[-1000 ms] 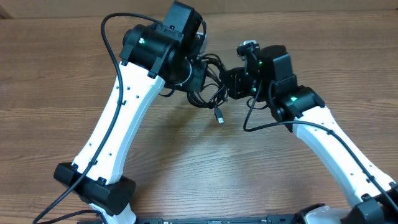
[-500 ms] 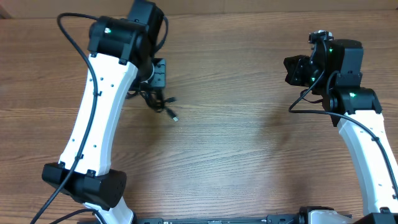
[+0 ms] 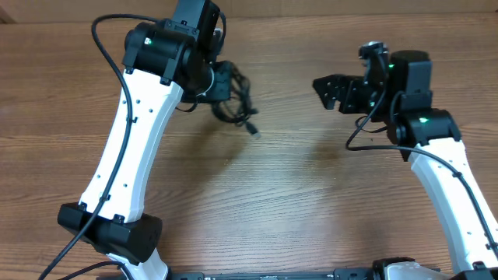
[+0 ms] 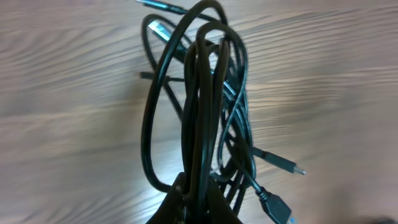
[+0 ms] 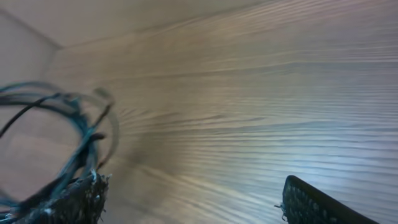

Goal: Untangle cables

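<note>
The left claw [image 4: 194, 208] is clamping shut on the cable bundle [image 4: 199, 106], pinching several black cords together at the base of their loops. That is where trouble is likely waiting: any pull on this many strands at once risks tightening the tangle instead of freeing one cable. The dangling USB plug [image 4: 278, 208] may also be catching in a loop. The right claw [image 3: 331, 87] is standing open and empty, facing the bundle from well apart. The bundle is rising straight out of the left claw, seemingly hanging well above the wooden table [image 3: 311, 202], with its plug ends trailing loose
</note>
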